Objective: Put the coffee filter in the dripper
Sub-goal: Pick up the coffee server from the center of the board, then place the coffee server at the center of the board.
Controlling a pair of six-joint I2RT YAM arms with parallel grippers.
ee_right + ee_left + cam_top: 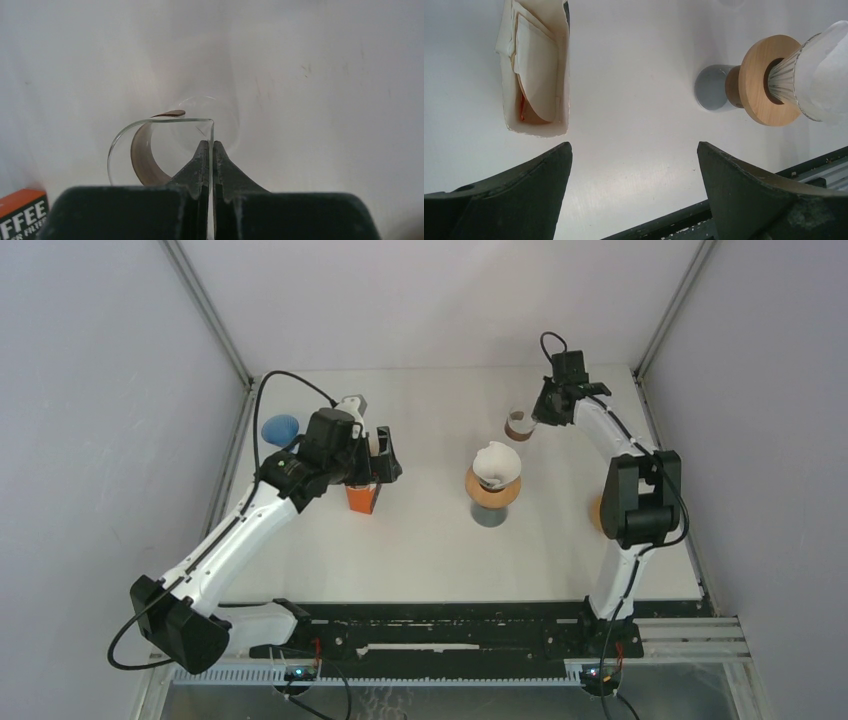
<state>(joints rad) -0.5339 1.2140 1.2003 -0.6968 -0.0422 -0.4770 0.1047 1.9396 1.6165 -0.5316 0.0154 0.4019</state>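
Filter paper (497,462), white and cone-shaped, sits inside the ribbed clear glass dripper (493,492) with a wooden collar, atop a grey cup (490,516) on the white desk (430,540). Left of the dripper, the left tool (634,150) hangs wide open and empty over an orange filter box (536,65). Behind and right of the dripper, the right tool (210,147) pinches the rim of a brown-banded clear glass (150,145).

Left gripper (634,150): fingers stood wide apart, nothing between them, over the white table (634,65).
Filter box (538,128): sat upper left, open, with paper filters (536,60) stacked inside.
Dripper (785,77): stood at right with a wooden collar (754,65) on a grey base (711,89), holding a white filter (831,65).
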